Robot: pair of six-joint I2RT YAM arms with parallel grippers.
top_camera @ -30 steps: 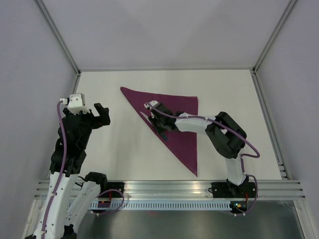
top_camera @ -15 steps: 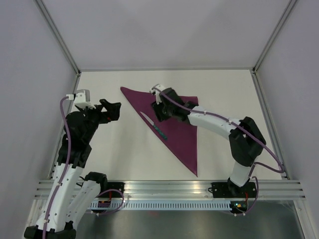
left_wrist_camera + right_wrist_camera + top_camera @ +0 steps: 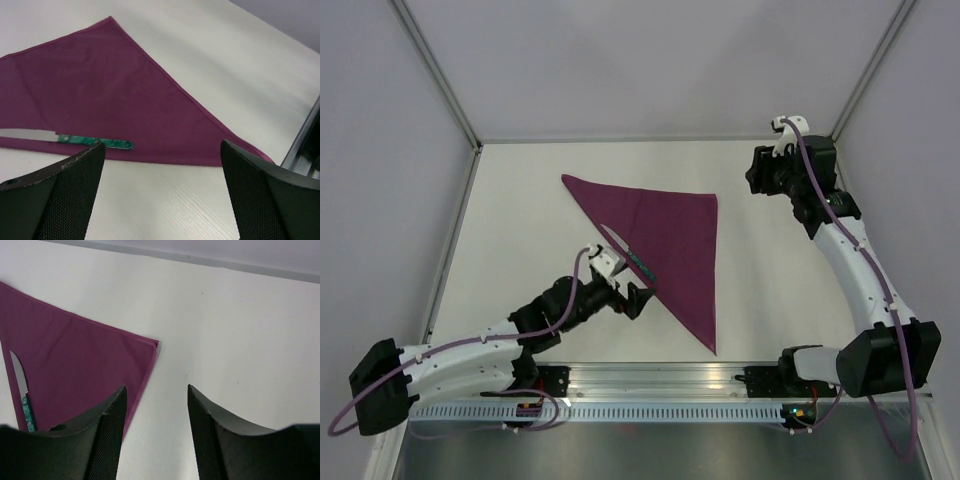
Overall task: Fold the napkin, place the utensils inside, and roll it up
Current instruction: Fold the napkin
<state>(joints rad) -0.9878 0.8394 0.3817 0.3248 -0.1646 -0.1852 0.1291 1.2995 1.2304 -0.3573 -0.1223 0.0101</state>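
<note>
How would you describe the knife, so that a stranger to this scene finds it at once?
On the white table lies a plum napkin folded into a triangle. Along its long slanted edge rests the knife. It is the only slim metal piece in view, with a silver blade and a green handle.

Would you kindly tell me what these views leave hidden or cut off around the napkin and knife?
Left wrist view: the knife loses its blade tip at the left edge.
Right wrist view: the knife's handle end is behind a finger of the right gripper; the napkin is cut by the left edge.
Top view: anything under the folded napkin is hidden.
</note>
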